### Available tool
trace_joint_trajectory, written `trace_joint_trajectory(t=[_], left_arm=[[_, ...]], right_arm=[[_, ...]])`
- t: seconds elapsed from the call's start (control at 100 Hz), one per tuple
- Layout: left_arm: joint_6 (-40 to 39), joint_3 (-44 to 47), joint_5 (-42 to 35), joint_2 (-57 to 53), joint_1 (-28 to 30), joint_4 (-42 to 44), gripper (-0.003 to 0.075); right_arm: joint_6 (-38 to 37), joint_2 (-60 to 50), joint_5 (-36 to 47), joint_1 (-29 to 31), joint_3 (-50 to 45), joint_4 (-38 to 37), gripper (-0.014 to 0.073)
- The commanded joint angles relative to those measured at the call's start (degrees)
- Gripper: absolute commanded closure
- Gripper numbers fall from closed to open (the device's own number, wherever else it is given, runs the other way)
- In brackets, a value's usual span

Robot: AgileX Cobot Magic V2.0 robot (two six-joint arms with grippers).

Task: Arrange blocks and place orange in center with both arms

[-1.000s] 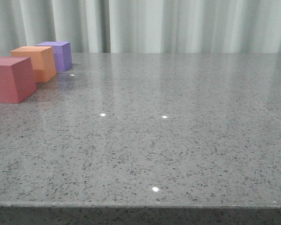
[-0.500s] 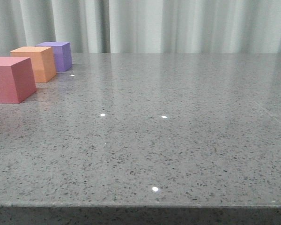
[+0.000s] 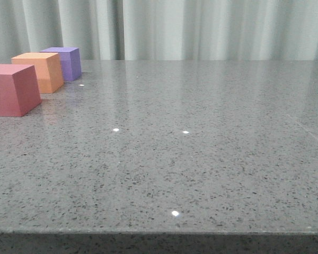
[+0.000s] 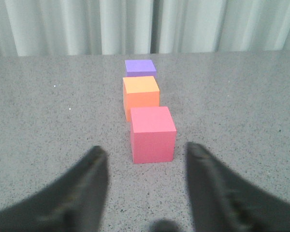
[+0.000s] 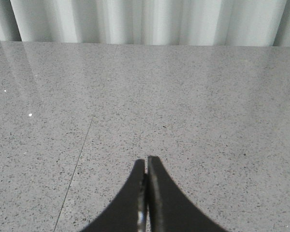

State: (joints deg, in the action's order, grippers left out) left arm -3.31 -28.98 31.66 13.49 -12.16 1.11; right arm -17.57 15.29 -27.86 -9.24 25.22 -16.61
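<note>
Three cubes stand in a line at the far left of the grey table: a red-pink cube (image 3: 11,89) nearest, the orange cube (image 3: 40,71) in the middle, a purple cube (image 3: 64,62) farthest. The left wrist view shows the same line: red-pink cube (image 4: 153,134), orange cube (image 4: 141,97), purple cube (image 4: 140,67). My left gripper (image 4: 146,151) is open and empty, just short of the red-pink cube and not touching it. My right gripper (image 5: 146,161) is shut and empty over bare table. Neither gripper shows in the front view.
The speckled grey table (image 3: 201,148) runs from its front edge to a pale curtain (image 3: 212,26) behind. A thin seam (image 5: 77,166) crosses the tabletop in the right wrist view.
</note>
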Motion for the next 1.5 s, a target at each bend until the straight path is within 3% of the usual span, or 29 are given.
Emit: trace_joint_trajectory(t=[0.0,0.05,0.83,1.01,1.3,1.49], left_arm=[[0.04,-1.21,-5.03,-0.28,0.06,-0.04,0.0658],[0.04,-1.21,-5.03,-0.28,0.06,-0.04,0.0743],[0.04,-0.98,-5.02,-0.28,0.06,-0.19,0.0741],[0.04,3.70,-14.72,-0.28,0.06,2.33,0.0741],[0.04,19.53,-33.72,-1.90,0.06,3.61,0.0741],[0.04,26.94,-37.98,-6.42,4.16,3.19,0.0741]], right_arm=[[0.38,0.49,4.72,0.30,1.39,-1.55,0.0662],[0.38,0.49,4.72,0.30,1.39,-1.55,0.0662],[0.38,0.49,4.72,0.30,1.39,-1.55,0.0662],[0.38,0.49,4.72,0.30,1.39,-1.55,0.0662],[0.38,0.49,4.72,0.30,1.39,-1.55,0.0662],[0.38,0.49,4.72,0.30,1.39,-1.55,0.0662]])
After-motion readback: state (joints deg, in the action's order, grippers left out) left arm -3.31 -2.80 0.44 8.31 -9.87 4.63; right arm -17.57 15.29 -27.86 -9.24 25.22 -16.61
